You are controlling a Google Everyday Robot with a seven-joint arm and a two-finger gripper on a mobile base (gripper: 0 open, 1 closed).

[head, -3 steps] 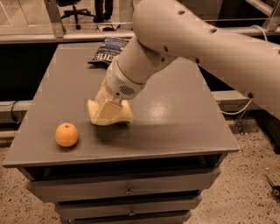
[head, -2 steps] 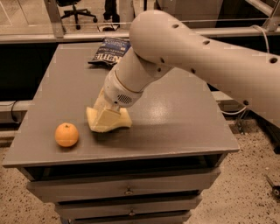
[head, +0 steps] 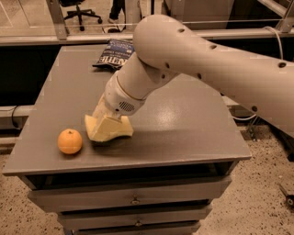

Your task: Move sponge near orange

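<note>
The pale yellow sponge (head: 108, 128) lies on the grey table (head: 183, 128), just right of the orange (head: 70, 141), with a small gap between them. My gripper (head: 106, 118) reaches down from the upper right onto the sponge's top and its pale fingers press down on the sponge. The orange sits near the table's front left edge.
A dark blue chip bag (head: 115, 53) lies at the back of the table, partly behind my arm (head: 206, 59). The table has drawers (head: 133, 199) below its front edge. An office chair (head: 80, 11) stands on the floor behind.
My gripper has moved the sponge left and toward the front, closer to the orange. The orange has not moved.
</note>
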